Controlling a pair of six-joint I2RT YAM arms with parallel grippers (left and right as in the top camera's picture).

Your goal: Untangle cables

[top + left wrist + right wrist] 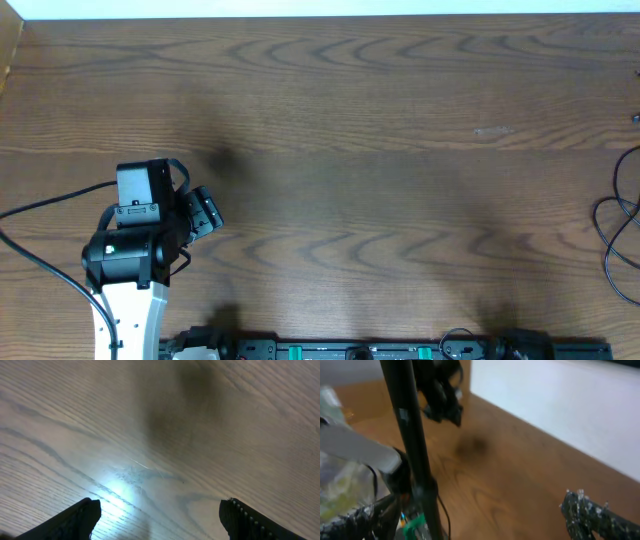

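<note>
Thin black cables (622, 225) lie in loose loops at the far right edge of the table, partly cut off by the frame. My left gripper (210, 212) hovers over the left side of the table, far from them, pointing right. In the left wrist view the left gripper (160, 512) is open, and only bare wood shows between its fingers. In the right wrist view the right gripper (475, 515) is wide open with nothing between its fingers, over bare table. The right arm does not show in the overhead view. No cables show in the left wrist view.
A thick black lead (40, 205) runs from the left arm off the left edge. A black rail with green parts (380, 351) lines the front edge. In the right wrist view a black upright post (410, 435) stands close on the left and a white wall (560, 410) lies behind.
</note>
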